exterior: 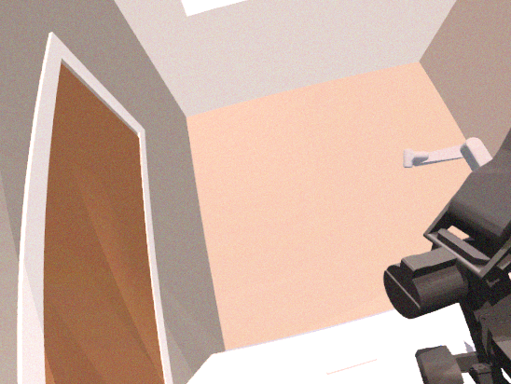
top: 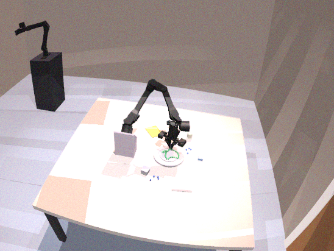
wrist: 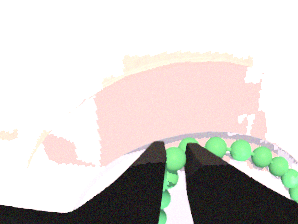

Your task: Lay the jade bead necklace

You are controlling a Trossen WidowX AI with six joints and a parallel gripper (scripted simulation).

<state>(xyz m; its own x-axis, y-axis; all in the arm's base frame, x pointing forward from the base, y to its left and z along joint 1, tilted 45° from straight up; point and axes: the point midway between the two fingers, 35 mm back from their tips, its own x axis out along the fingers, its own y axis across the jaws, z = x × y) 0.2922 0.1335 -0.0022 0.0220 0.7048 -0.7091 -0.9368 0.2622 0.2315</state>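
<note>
The jade bead necklace (top: 170, 155) (wrist: 240, 151) is a string of green beads lying on the round white bead board (top: 180, 161) in the middle of the table. My gripper (top: 171, 148) (wrist: 173, 152) points straight down at the board's back edge. Its fingers are shut on a bead of the necklace. In the wrist view the string runs from the fingertips to the right along the board's rim and also down between the fingers. In the exterior view only part of the arm shows, at the right edge.
A grey upright box (top: 125, 143) stands left of the board. A yellow sheet (top: 153, 131) lies behind it. Small white cubes (top: 145, 171) (top: 189, 136) and scattered blue beads (top: 188, 150) lie around the board. A black pedestal (top: 47, 80) stands off the table at far left.
</note>
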